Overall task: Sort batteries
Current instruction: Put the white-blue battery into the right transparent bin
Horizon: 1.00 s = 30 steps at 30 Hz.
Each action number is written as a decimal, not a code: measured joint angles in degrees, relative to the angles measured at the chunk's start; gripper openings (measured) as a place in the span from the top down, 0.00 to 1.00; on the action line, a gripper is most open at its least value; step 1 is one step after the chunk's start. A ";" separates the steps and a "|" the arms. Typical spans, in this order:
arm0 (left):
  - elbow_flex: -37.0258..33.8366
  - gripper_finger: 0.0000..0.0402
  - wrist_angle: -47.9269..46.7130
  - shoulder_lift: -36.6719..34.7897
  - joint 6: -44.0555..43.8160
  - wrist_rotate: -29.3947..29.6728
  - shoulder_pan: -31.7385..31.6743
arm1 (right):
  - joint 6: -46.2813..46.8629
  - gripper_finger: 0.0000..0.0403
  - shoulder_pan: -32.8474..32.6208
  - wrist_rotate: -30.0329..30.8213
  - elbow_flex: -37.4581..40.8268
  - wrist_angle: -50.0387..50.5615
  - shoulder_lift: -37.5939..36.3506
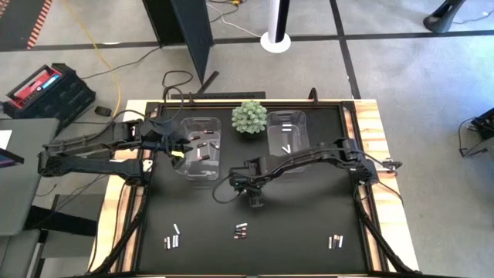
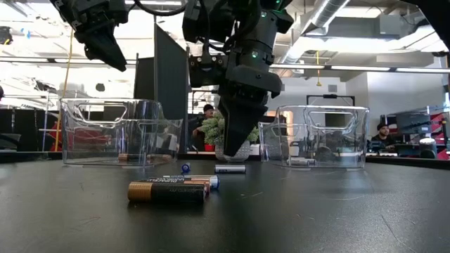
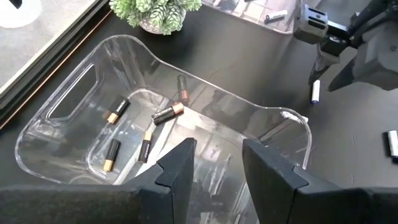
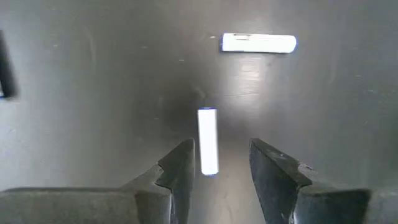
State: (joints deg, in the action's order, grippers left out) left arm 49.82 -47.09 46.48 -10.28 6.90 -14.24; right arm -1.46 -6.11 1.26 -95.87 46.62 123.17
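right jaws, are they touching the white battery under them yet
Apart. In the right wrist view the white battery lies between the open right gripper jaws with dark mat showing on both sides of it.

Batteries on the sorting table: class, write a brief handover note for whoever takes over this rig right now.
Left gripper: fingers open, empty, above the left bin.
Right gripper: fingers open, poised over a white battery mid-table; another white battery lies beyond it.
Done: dark batteries lie in the left bin, white ones in the right bin.
Left: these two white cells, plus three small clusters along the near edge.
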 joint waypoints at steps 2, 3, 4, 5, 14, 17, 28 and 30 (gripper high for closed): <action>0.00 0.67 0.00 0.01 0.02 0.00 0.00 | 0.54 0.58 -0.03 -0.02 0.66 -0.36 0.00; 0.00 0.67 -0.02 0.00 0.02 0.00 0.00 | 1.10 0.58 -0.05 -0.09 0.79 -0.16 0.00; 0.00 0.67 -0.05 0.01 0.02 0.00 0.00 | 1.48 0.58 -0.04 -0.09 0.80 -0.12 0.00; 0.00 0.67 -0.10 0.02 0.02 0.00 0.00 | 1.49 0.58 0.00 -0.09 0.80 -0.42 0.00; 0.00 0.67 -0.18 0.00 0.03 -0.02 0.00 | 1.43 0.58 0.13 -1.61 0.65 -1.23 0.99; 0.00 0.67 -0.33 0.00 0.02 -0.02 0.00 | 1.51 0.58 -0.28 -2.18 0.53 -1.62 2.98; 0.00 0.67 -1.15 0.00 1.11 -0.07 0.00 | 4.05 0.73 0.15 -1.87 0.47 -2.27 4.07; 0.00 0.67 -1.14 0.00 1.20 -0.07 0.00 | 4.05 0.79 0.28 -1.86 0.50 -2.33 4.11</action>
State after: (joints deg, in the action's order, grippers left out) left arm 49.82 -48.23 46.48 -9.08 6.83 -14.24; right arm 2.59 -5.82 -0.60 -95.37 44.29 127.28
